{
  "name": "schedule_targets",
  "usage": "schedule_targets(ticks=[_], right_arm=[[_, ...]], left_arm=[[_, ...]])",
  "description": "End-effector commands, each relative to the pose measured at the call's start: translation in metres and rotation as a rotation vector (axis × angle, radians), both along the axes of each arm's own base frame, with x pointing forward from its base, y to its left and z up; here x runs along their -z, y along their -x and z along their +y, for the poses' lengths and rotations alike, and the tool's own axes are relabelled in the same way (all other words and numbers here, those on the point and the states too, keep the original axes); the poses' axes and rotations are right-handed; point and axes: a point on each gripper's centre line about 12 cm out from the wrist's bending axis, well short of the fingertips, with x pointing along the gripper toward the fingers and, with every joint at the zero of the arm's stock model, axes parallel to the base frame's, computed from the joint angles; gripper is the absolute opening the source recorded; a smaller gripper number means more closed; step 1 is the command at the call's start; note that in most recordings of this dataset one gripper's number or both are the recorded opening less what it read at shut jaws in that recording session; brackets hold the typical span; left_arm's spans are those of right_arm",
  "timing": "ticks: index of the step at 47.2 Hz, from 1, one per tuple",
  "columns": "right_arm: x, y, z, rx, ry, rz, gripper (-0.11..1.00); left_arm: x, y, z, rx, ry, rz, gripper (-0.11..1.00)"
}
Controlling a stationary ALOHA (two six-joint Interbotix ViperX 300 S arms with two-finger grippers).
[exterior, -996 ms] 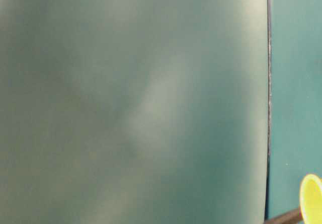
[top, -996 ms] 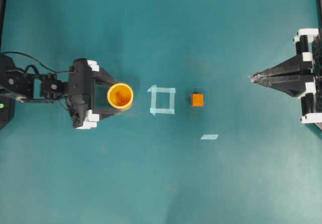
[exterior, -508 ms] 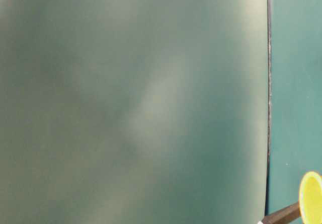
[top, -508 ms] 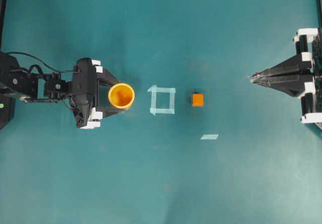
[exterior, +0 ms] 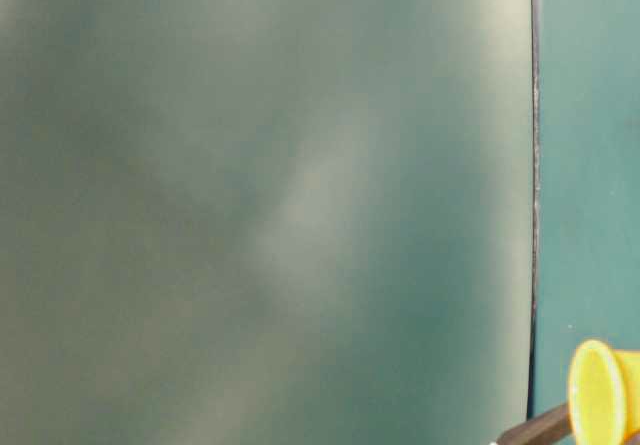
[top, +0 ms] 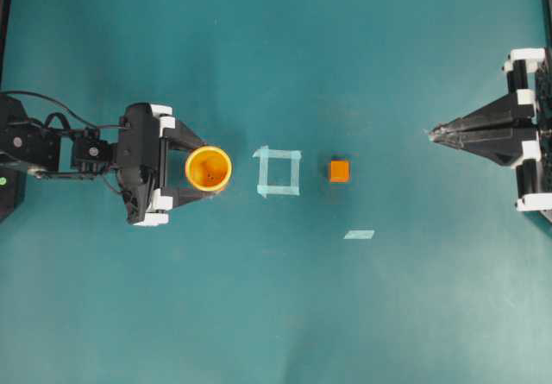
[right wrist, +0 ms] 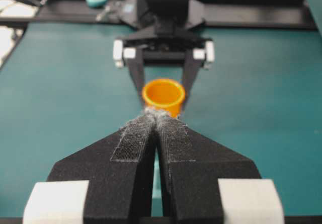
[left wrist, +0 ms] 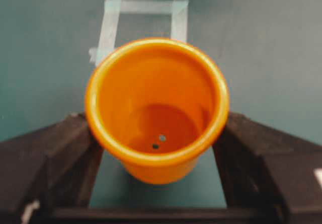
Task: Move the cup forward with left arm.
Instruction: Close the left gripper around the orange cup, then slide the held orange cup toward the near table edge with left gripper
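The orange-yellow cup (top: 208,167) stands left of the table's middle, between the fingers of my left gripper (top: 205,168). In the left wrist view the cup (left wrist: 157,108) fills the centre, and both black fingers (left wrist: 60,153) press against its sides, so the left gripper (left wrist: 157,133) is shut on it. The table-level view catches only the cup's rim (exterior: 598,397) at the bottom right corner. My right gripper (top: 431,133) hovers at the far right, shut and empty. Past the right gripper's (right wrist: 157,114) closed tips the cup (right wrist: 163,95) shows far off.
A pale tape square (top: 279,171) lies just right of the cup. A small orange cube (top: 339,171) sits beyond it, and a short tape strip (top: 359,235) lies below the cube. A blurred grey-green surface (exterior: 260,205) blocks most of the table-level view.
The left gripper's fingers have closed in from wide open onto the cup's sides. In the table-level view the cup has shifted a little to the left. The right arm has not moved.
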Motion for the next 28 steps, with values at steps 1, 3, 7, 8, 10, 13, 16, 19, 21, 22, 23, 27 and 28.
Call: schedule_targets(ticks=[1, 3, 7, 8, 10, 13, 16, 19, 21, 22, 23, 27, 28], right_arm=[[-0.013, -0.003, 0.0, 0.0, 0.002, -0.034, 0.0], [-0.013, -0.003, 0.0, 0.0, 0.002, -0.034, 0.0], [-0.014, -0.002, 0.0, 0.001, 0.0, -0.037, 0.0], [-0.014, -0.002, 0.0, 0.0, 0.0, -0.037, 0.0], [-0.014, -0.002, 0.0, 0.001, 0.002, -0.037, 0.0], [-0.014, -0.002, 0.0, 0.001, 0.0, -0.037, 0.0], [-0.014, -0.002, 0.0, 0.001, 0.003, -0.037, 0.0], [-0.014, -0.002, 0.0, 0.001, 0.0, -0.037, 0.0], [-0.014, -0.002, 0.0, 0.001, 0.0, -0.035, 0.0], [-0.014, -0.002, 0.0, 0.0, 0.0, -0.035, 0.0], [-0.014, -0.002, 0.0, 0.001, 0.0, -0.035, 0.0], [-0.014, -0.002, 0.0, 0.001, 0.0, -0.037, 0.0], [-0.014, -0.002, 0.0, 0.0, 0.0, -0.037, 0.0]], left_arm=[[-0.013, -0.002, -0.004, 0.012, 0.001, -0.052, 0.66], [-0.015, -0.001, -0.005, 0.016, 0.003, -0.057, 0.66], [-0.016, 0.001, -0.009, 0.03, 0.003, -0.058, 0.66], [-0.017, 0.001, -0.011, 0.035, 0.003, -0.061, 0.66], [-0.018, 0.001, -0.013, 0.044, 0.004, -0.064, 0.66], [-0.018, 0.002, -0.02, 0.065, 0.006, -0.066, 0.66], [-0.018, 0.003, -0.026, 0.081, 0.008, -0.063, 0.66], [-0.018, 0.003, -0.031, 0.097, 0.011, -0.063, 0.66], [-0.019, 0.003, -0.036, 0.112, 0.017, -0.068, 0.66], [-0.02, 0.002, -0.038, 0.116, 0.021, -0.073, 0.66], [-0.02, 0.002, -0.04, 0.123, 0.023, -0.076, 0.66], [-0.023, 0.001, -0.051, 0.151, 0.04, -0.094, 0.66], [-0.024, 0.0, -0.053, 0.157, 0.044, -0.098, 0.66]])
